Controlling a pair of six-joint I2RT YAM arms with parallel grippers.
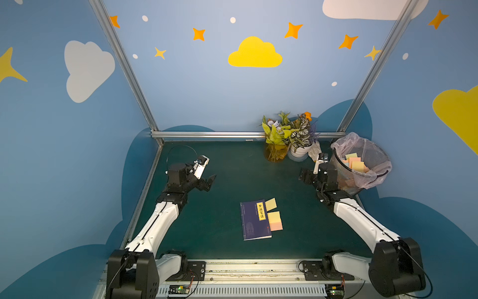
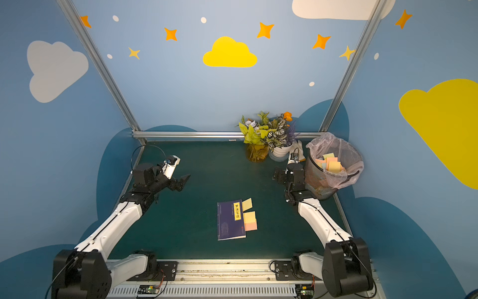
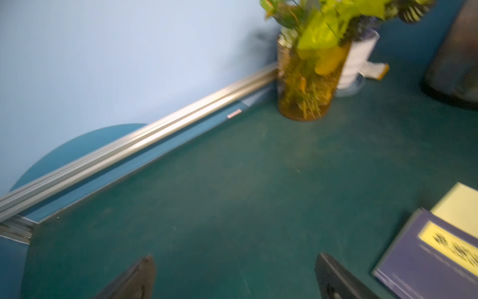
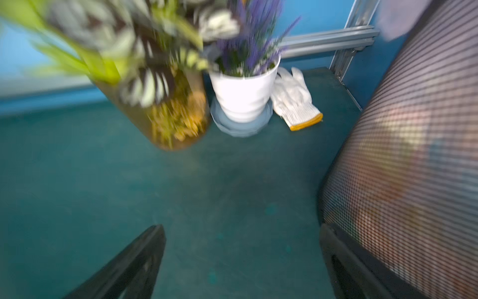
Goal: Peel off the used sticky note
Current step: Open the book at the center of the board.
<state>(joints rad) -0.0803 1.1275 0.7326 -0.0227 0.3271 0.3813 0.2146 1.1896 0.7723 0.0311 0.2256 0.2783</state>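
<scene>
- While nothing is held, the left gripper (image 3: 235, 261) is seen with its jaws spread wide over the bare green mat (image 3: 258, 181) at the far left.
- The right gripper (image 4: 243, 230) is likewise spread wide and empty, just beside the mesh bin (image 4: 413, 129) at the far right.
- Three sticky notes (image 1: 273, 216), two yellow and one pink, are found along the right edge of the blue book (image 1: 254, 220), near the middle, well apart from both grippers.
</scene>
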